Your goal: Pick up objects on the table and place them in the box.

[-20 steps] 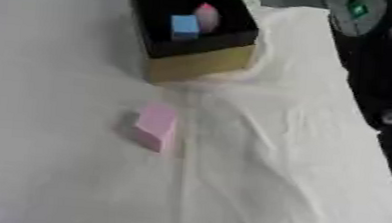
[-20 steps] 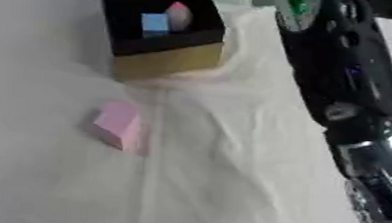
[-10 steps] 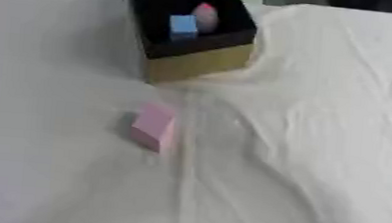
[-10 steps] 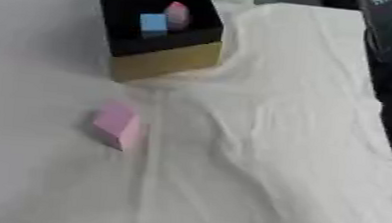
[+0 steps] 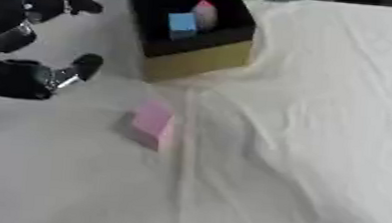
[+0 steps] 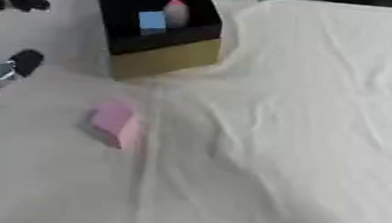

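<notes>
Left hand (image 5: 29, 45) at left edge above table, fingers spread and empty, pink block (image 5: 153, 124) nearby, apart

1. White cloth (image 5: 322, 118) over the whole table: matt, soft, creased into folds right of centre.
2. Box (image 5: 199, 63) at upper centre: matt tan outer wall like cardboard, dull black lining inside.
3. Pink block (image 5: 152, 124) at centre left: smooth, matt, plastic or foam.
4. Left hand (image 5: 27, 65) at upper left: black with silvery, slightly shiny metal parts.
</notes>
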